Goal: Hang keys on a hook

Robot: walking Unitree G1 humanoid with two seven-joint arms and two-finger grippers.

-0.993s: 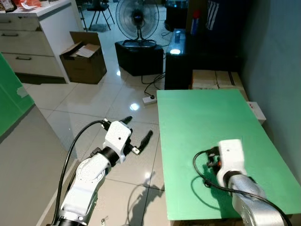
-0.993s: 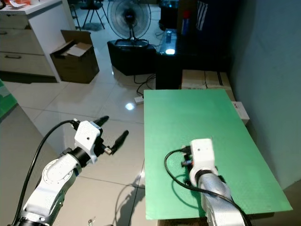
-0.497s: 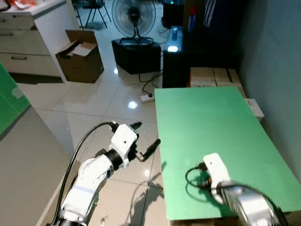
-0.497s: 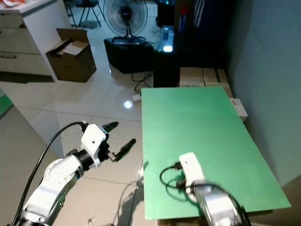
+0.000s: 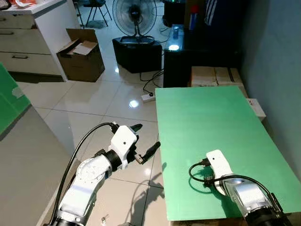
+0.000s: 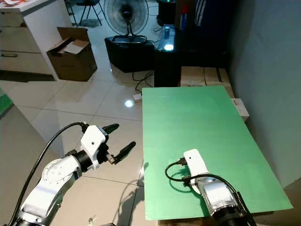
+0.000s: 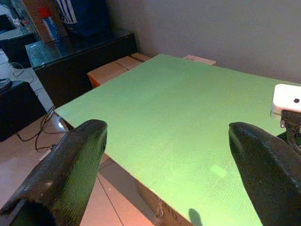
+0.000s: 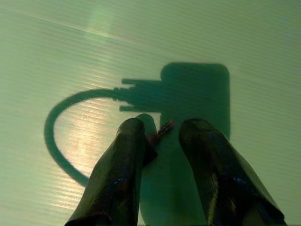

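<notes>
While the right claw (image 8: 162, 134) hovers slightly parted over the green surface (image 5: 207, 117), the left claw (image 5: 144, 142) hangs open; hanging seems unstarted.

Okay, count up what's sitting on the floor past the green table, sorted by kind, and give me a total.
Standing fans: 1
Open cardboard boxes: 1
White power strips: 1
Black boxes under the fan: 1
Total: 4, not counting furniture and closed boxes
</notes>
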